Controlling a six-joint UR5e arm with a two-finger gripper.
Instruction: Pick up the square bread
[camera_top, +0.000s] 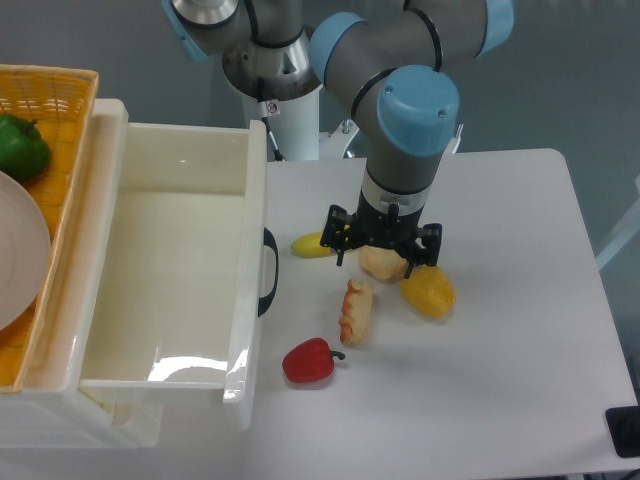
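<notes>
Single arm reaching down over the table, wrist vertical, tool (382, 262) high, fingers pointing downward

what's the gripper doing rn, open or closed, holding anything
gripper: high over a pale round item, open; the square bread lies untouched on the table.

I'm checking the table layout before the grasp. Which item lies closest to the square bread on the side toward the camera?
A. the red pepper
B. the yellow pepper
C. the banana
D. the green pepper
A: the red pepper lies just below and left of the square bread in the image, toward the front edge, while the banana and yellow pepper sit farther back.
</notes>
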